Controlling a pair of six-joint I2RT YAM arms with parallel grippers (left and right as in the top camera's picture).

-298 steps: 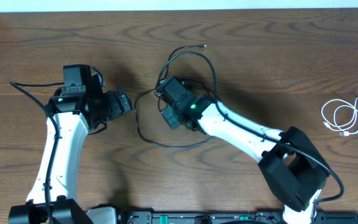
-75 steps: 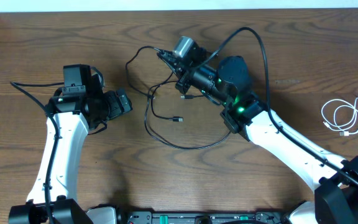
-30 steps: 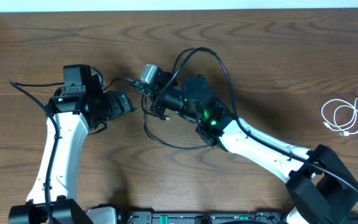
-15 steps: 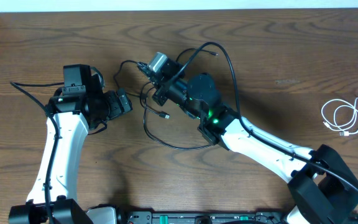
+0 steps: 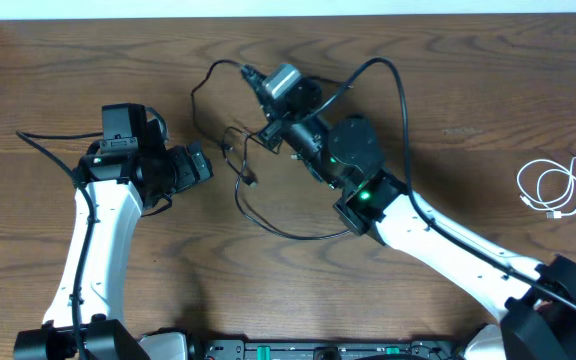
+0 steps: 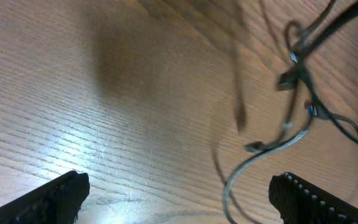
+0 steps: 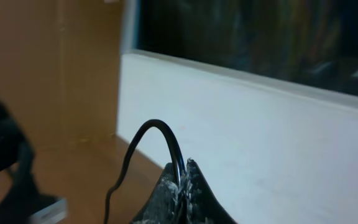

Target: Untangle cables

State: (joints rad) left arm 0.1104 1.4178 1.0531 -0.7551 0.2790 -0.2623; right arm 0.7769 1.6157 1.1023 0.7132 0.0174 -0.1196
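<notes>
Long thin black cable (image 5: pixel 268 228) pinched between the pressed-together tips of the right gripper (image 7: pixel 184 169), seemingly raised mid-table to let loops hang free — short white coiled cable (image 5: pixel 553 188) parked well apart at right. Left gripper (image 6: pixel 179 202) spread wide, empty, near the tangle. Dark wood-grain table (image 5: pixel 468 90); white wall (image 7: pixel 278 118) behind.

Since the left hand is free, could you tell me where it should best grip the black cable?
Probably the slack curve of the black cable on the table, from above: it lies flat and alone, while the stretch near the shut right hand hangs raised and looped.
</notes>
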